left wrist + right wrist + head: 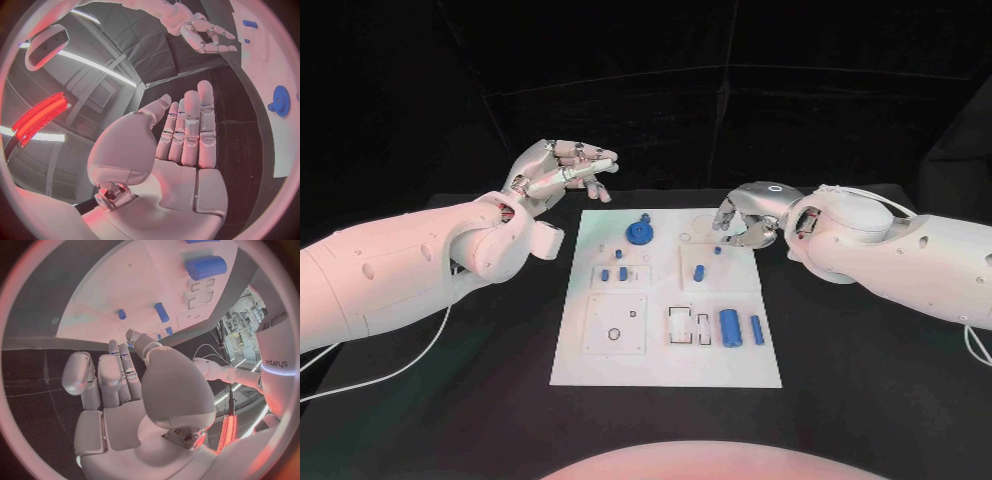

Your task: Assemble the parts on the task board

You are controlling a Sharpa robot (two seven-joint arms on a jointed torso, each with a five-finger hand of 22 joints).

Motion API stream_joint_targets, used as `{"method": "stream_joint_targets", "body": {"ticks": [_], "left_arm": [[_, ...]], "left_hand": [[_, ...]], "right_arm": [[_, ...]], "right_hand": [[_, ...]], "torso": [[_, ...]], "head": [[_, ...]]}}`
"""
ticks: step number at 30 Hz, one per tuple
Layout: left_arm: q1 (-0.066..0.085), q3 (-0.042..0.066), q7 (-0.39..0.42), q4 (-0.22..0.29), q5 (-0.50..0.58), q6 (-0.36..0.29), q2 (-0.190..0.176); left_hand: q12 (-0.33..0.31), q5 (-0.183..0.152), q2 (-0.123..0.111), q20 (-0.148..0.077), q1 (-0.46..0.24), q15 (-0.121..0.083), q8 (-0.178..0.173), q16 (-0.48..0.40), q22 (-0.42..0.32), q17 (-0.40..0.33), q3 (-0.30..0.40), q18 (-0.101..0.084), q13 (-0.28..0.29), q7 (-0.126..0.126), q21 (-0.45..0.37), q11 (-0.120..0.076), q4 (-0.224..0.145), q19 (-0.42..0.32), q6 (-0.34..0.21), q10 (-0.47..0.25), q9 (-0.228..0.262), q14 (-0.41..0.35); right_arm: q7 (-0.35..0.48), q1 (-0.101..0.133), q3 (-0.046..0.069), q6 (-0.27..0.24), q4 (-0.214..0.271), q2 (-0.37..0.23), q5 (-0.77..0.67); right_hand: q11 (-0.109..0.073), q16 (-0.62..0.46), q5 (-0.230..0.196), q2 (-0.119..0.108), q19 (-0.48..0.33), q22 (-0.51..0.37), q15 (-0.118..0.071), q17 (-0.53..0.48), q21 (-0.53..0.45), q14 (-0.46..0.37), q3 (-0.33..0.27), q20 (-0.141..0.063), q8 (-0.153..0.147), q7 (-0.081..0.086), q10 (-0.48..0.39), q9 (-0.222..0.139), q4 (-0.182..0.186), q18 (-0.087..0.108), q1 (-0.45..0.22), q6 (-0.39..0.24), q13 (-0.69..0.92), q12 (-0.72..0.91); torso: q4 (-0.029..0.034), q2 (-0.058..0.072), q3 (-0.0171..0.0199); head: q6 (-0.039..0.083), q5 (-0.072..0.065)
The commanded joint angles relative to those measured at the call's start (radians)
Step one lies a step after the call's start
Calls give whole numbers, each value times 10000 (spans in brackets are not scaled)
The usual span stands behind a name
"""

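**Hands poised at the far edge of the task board**

Silver fingers of the right hand (744,222) hover over the far right corner of the white task board (668,375), curled loosely with nothing between them; the right wrist view shows the palm bare and the fingers (119,375) extended towards the board. Just below that hand, on the side nearer the robot, two small blue pegs (700,272) sit on the board, one close to the fingertips. Further towards the robot lie a blue cylinder (728,325) and a slimmer blue pin (757,330), side by side, their long axes running along the board's length, away from the robot.

The left hand (564,172) is raised off the board's far left corner, fingers bent and holding nothing; the left wrist view shows its palm flat and unoccupied. The blue wheel-shaped part (640,233) lies between the two hands near the board's far edge, somewhat nearer the left one, while two short blue pieces (615,273) rest in a recessed plate on the board's left half.

On this showing the right hand is the better placed for the pegs, which lie directly beneath its reach on the white board.
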Motion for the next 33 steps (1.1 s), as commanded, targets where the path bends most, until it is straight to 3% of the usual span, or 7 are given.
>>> {"method": "stream_joint_targets", "body": {"ticks": [1, 7, 11, 15, 33], "left_arm": [[12, 4, 625, 99, 915, 250, -31], [9, -5, 607, 71, 972, 201, -15], [7, -9, 594, 65, 982, 194, 9], [4, -12, 570, 46, 985, 203, 34], [-4, -20, 493, -41, 988, 200, 109]], "left_hand": [[38, -38, 120, 82, -57, 44, -65, -627, -354, -411, -130, 137, -17, 86, -482, 98, -57, -185, 32, -12, -11, -136], [17, -28, 164, 134, -13, 124, -123, -1343, -766, -874, -276, 136, -21, 107, -982, 110, -192, -211, 15, -57, -13, -94], [15, -24, 176, 143, -6, 126, -136, -1449, -835, -943, -304, 133, -20, 111, -1058, 121, -218, -190, 4, -67, -14, -61], [16, -24, 183, 142, 13, 124, -140, -1488, -864, -970, -311, 135, -20, 112, -1086, 121, -241, -171, 1, -71, -14, -37], [13, -27, 151, 145, 0, 129, -165, -1570, -937, -1029, -379, 134, -21, 130, -1153, 134, -276, -112, -30, -94, -17, 35]], "right_arm": [[-119, -73, -1, 391, -69, 84, -575], [-128, -232, -3, 493, -239, 271, -633], [-124, -261, -3, 607, -343, 362, -596], [-118, -273, -3, 713, -422, 426, -547], [-243, -340, -3, 1318, -646, 660, -526]], "right_hand": [[26, -57, -49, -72, -10, -12, 86, 2, -68, 65, 74, 55, -80, 12, -99, 4, 9, 71, 7, -77, -63, -82], [49, -18, -3, -29, 7, 4, 101, 36, -62, 74, 272, 69, -149, 45, -103, 15, -90, 69, 120, -54, -243, -124], [64, 0, -107, -51, 10, 3, 113, 46, -63, 78, 332, 80, -184, 61, -90, 19, -114, 70, 104, -38, -336, -136], [65, 13, -162, -42, 21, 17, 116, 57, -55, 80, 378, 84, -195, 67, -66, 25, -127, 68, 105, -10, -389, -133], [-46, 229, -208, 107, 237, 322, 40, 276, 131, 133, 797, 34, -113, 30, 635, 102, -210, 10, 124, 551, -692, 99]], "torso": [[24, 9, 1], [2, 7, 30], [2, 12, 10], [14, 8, 29], [-5, 14, 16]], "head": [[1, -11], [7, 52], [-21, 61], [-32, 75], [-135, 145]]}}
